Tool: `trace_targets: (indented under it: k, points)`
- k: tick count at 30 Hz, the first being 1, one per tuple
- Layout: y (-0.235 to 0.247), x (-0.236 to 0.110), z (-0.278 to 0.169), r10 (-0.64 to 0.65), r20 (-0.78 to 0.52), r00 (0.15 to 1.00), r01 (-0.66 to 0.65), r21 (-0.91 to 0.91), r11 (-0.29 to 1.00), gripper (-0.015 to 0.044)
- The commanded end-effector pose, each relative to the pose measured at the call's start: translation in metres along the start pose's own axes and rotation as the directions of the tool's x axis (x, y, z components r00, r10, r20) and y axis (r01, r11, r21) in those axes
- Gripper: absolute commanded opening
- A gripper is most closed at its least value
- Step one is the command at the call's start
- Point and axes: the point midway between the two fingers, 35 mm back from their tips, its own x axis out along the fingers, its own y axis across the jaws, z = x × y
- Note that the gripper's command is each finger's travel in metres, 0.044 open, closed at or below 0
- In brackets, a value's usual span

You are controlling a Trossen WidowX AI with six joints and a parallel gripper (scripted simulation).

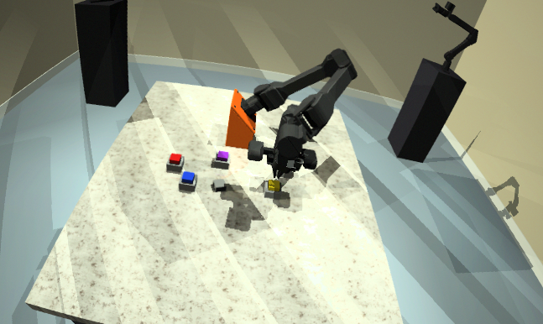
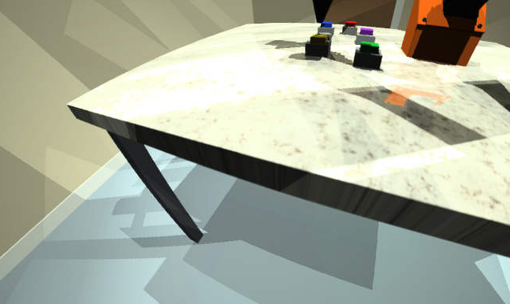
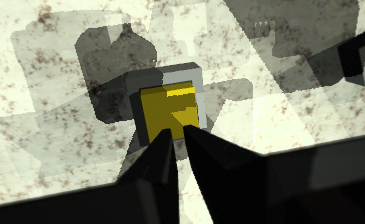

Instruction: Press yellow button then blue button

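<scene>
In the top view the arm's wrist covers the spot just right of the purple button point(image 1: 222, 155), so the green button point(image 2: 369, 47) is hidden there and shows only in the exterior view, at upper right of centre. That same exterior view cuts the arm off at the upper edge: only the orange base block point(image 2: 418, 35), a dark sliver above it and the tip of the gripper appear. In the wrist view the lower half is filled by the black fingers, which mask the near edge of the yellow button point(image 3: 171, 111); whether the tips touch its cap or hang just above cannot be told.

Counted across the views: five buttons, one each of yellow, blue, red, purple and green, each on a grey housing. One small grey block point(image 1: 219, 185) lies just right of the blue button point(image 1: 188, 177) in the top view. Two tall black pillars stand off the table point(image 1: 151, 252), one at upper left point(image 1: 101, 50), one at right point(image 1: 428, 109) carrying a small camera arm.

The gripper point(image 1: 282, 175) points down at centre frame, directly over the yellow button point(image 1: 274, 185). Its claw is drawn nearly together, a thin slit between the tips, with nothing held. The blue button sits left of centre, below the red button point(image 1: 175, 159), well apart from the gripper.
</scene>
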Motion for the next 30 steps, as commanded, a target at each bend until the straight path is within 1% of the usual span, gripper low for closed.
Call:
trace_targets:
  k: [1, 6, 24, 30]
  points:
    - [0.001, 0.001, 0.0, 0.005, -0.001, 1.0, -0.005, 0.004, 1.0, 0.002]
    - [0.001, 0.003, 0.0, 0.004, -0.001, 1.0, -0.004, 0.004, 1.0, 0.002]
    - [0.001, 0.033, -0.001, 0.006, -0.001, 1.0, -0.006, 0.004, 1.0, 0.002]
    - [0.001, 0.034, -0.001, 0.006, -0.001, 1.0, -0.006, 0.004, 1.0, 0.002]
